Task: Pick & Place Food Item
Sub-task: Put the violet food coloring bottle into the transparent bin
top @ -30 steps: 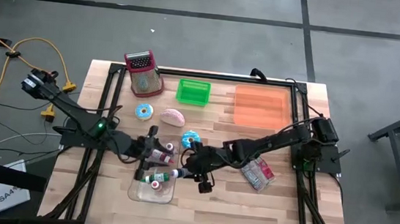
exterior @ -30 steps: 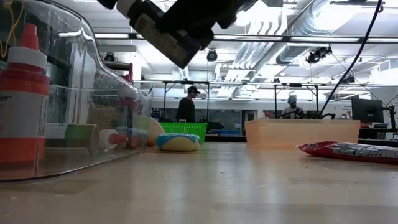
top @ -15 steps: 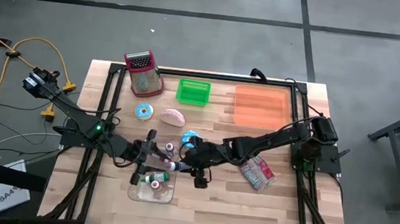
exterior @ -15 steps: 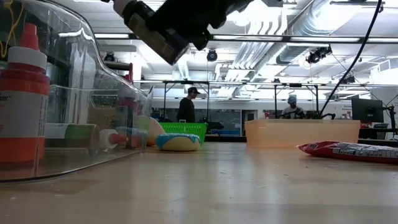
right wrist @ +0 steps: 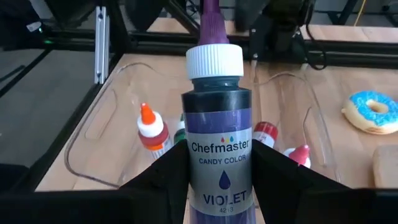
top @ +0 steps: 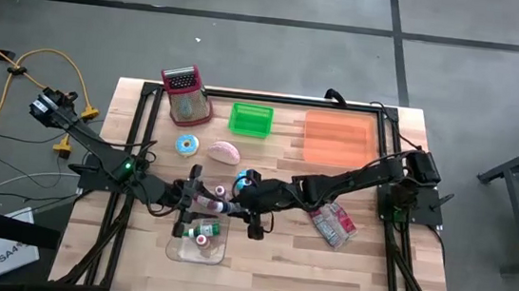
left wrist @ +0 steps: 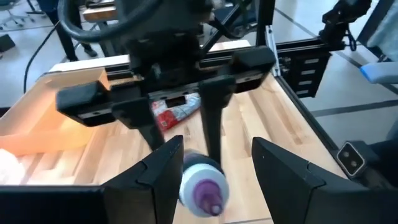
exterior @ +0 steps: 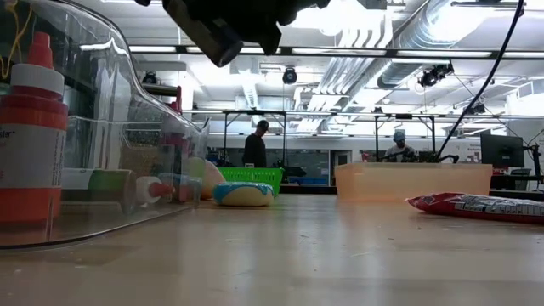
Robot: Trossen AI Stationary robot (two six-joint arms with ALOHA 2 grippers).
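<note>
The right gripper is clamped on a small violet candy color bottle; its two fingers squeeze the bottle's round body from both sides, well below the white cap. The left gripper faces it, fingers apart, with the bottle's purple tip between them but not touching, as far as I can see.

The bottle looks light and hard, but smooth and round, so I think it could slip or spin; the fat middle is the best place to hold, not the thin tip.

Just past the right gripper is a clear plastic tray with more little bottles in it; the left gripper is very close, so there is little room there; the bare wood behind the right gripper is more open.
</note>
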